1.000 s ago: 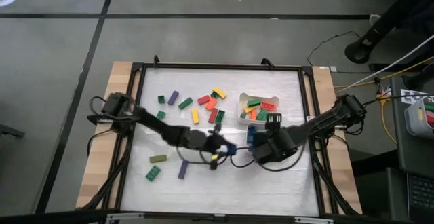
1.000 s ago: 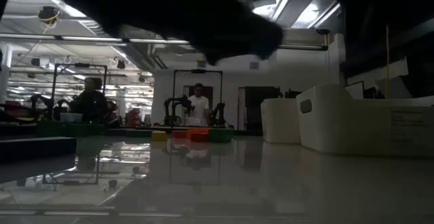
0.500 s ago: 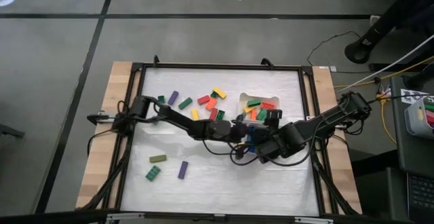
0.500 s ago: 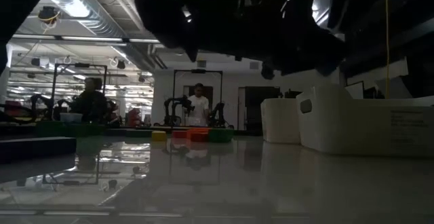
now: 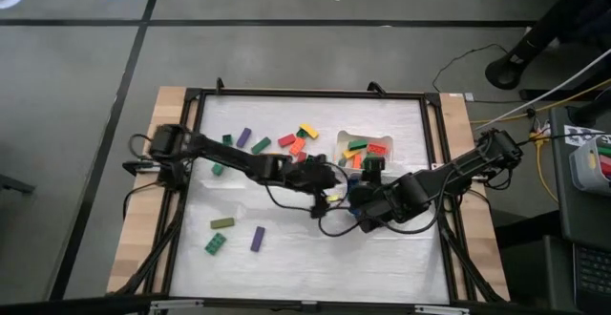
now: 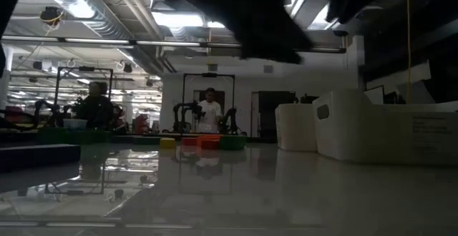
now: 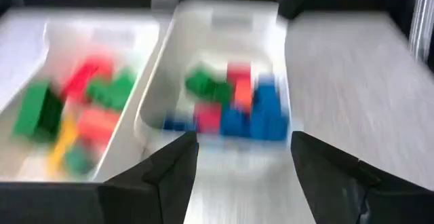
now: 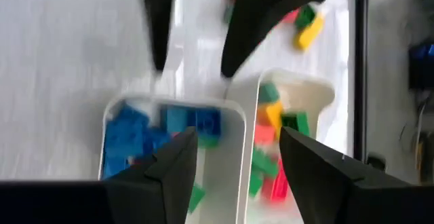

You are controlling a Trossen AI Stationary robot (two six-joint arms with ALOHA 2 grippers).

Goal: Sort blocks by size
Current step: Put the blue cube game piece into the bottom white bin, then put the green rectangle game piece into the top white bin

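Reaching across the middle of the white mat (image 5: 315, 258), the left gripper (image 5: 329, 198) is hanging just beside the near tray (image 7: 224, 61), its two dark fingers (image 7: 173, 173) standing wide apart with nothing between them. That tray is the landmark here: it is holding a heap of short blocks (image 7: 234, 105), mostly blue with some red and green. Touching it on the far side, the second tray (image 5: 365, 150) is holding longer blocks (image 7: 74, 108) in red, green, yellow and orange.

The right gripper (image 5: 368, 200) is hovering over the near tray from the other side, looking down into it; its fingers (image 8: 308, 166) are also spread wide and are gripping nothing. In the right wrist view the left arm's fingers are showing as two dark prongs just past the tray's rim.

Beyond the trays, toward the mat's far left, a loose scatter of blocks (image 5: 286, 143) is lying: purple, green, red, orange and yellow pieces close together. Well apart from the near tray, at the mat's front left, three more are lying by themselves: an olive bar (image 5: 222, 223), a green block (image 5: 215, 244) and a purple block (image 5: 257, 239).

In the low view, two people are showing in the room behind the table.
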